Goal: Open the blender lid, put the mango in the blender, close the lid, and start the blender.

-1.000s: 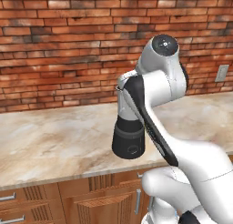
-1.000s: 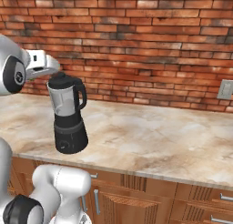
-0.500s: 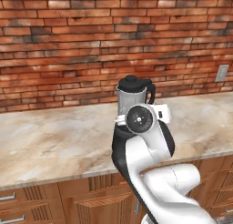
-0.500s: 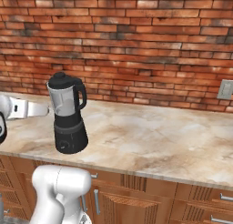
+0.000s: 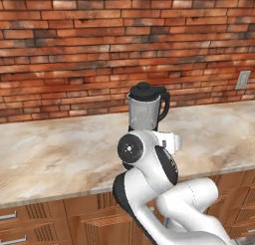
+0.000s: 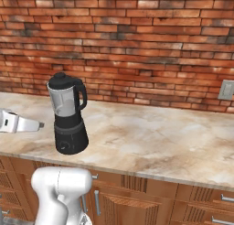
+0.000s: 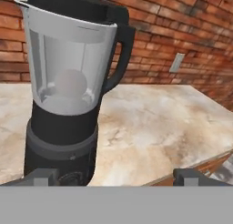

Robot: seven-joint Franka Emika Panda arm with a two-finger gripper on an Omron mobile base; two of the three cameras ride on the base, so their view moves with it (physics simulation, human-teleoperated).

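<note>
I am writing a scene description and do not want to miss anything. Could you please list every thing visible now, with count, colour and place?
blender: one, clear grey jar on black base, on the counter's left part in the right base view
blender lid: one, black, seated on the jar
round thing in the jar: one, pale through the tinted wall, low inside; likely the mango
counter: one, beige marble, below the brick wall
brick wall: one, red-brown, behind the counter
wall outlet: one, grey, on the wall at right
cabinets: brown wood, under the counter
hand: one, dark fingertips, open, facing the blender's base
</note>
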